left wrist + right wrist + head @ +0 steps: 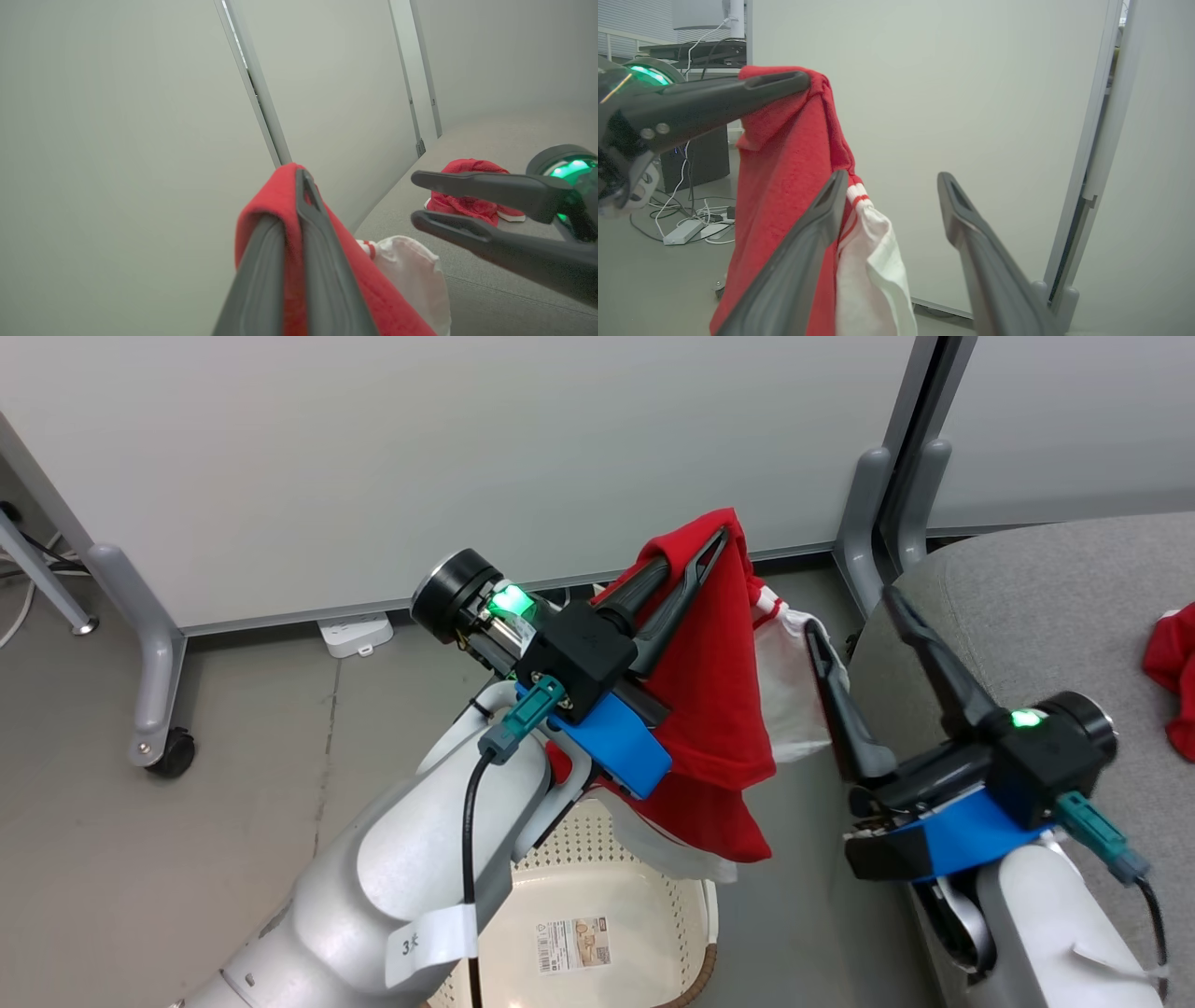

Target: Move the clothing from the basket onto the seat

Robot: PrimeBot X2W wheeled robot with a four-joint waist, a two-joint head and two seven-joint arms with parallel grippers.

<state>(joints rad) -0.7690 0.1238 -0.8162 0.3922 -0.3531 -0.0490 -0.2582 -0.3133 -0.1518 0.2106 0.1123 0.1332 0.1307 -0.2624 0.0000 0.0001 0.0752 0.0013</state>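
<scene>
My left gripper (695, 555) is shut on a red garment (714, 691) of the clothing, which hangs from its fingers over the basket's (597, 887) far rim. A white part of it (789, 681) droops toward the seat (1027, 616). In the left wrist view the red cloth (275, 196) is pinched between the left gripper's (292, 205) jaws. My right gripper (850, 611) stands open just right of the cloth, at the seat's edge, its left finger (808, 233) close against the fabric (784, 177). A second red garment (1176, 672) lies on the seat (490, 289).
Pale partition panels stand behind, on grey wheeled feet (154, 709) and posts (868, 523). A white power strip (355, 633) lies on the floor at the panel's base. Cables (686, 224) trail on the floor farther left.
</scene>
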